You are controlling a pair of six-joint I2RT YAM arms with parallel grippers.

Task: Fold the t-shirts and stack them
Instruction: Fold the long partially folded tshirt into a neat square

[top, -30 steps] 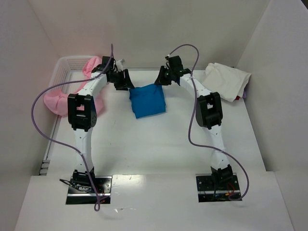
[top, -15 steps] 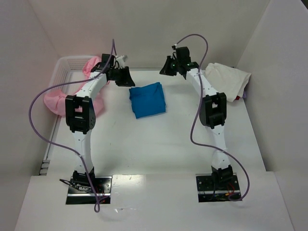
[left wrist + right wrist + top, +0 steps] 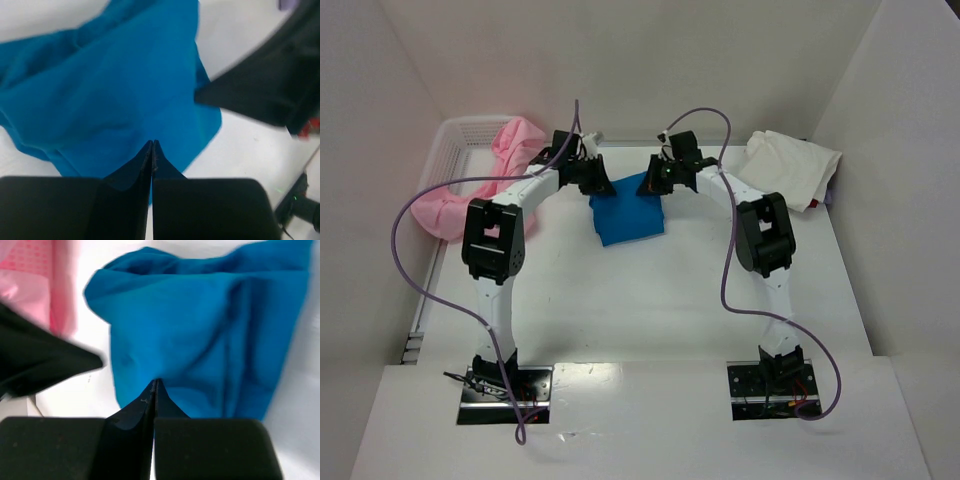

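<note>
A white worktop [image 3: 650,300] is closed in by plain white walls [image 3: 620,60] on the left, far and right sides, with the two arm bases bolted at its near edge.

The left fingers [image 3: 131,172] are pressed together, their tips meeting above the blue t-shirt [image 3: 110,90]. Whether any cloth is caught between them cannot be told. The right fingers [image 3: 136,410] are likewise pressed together, tips above the same blue cloth [image 3: 200,340], and again no pinched fold can be made out. Each wrist view shows the other arm's black fingers as a blur at its edge.

From above, the left and right fingers [image 3: 592,180] are over the far part of the blue t-shirt [image 3: 630,218], a short gap apart. The shirt lies folded into a rough square at the far middle of the worktop, between the two arms, which bend inward towards each other. A purple cable [image 3: 420,200] loops off each arm.

To the left, pink t-shirts [image 3: 515,140] are heaped in a white lattice basket [image 3: 455,130] and spill over its rim beside the left arm. A cream-white t-shirt [image 3: 790,165] lies crumpled at the far right corner, well apart from the blue one.
</note>
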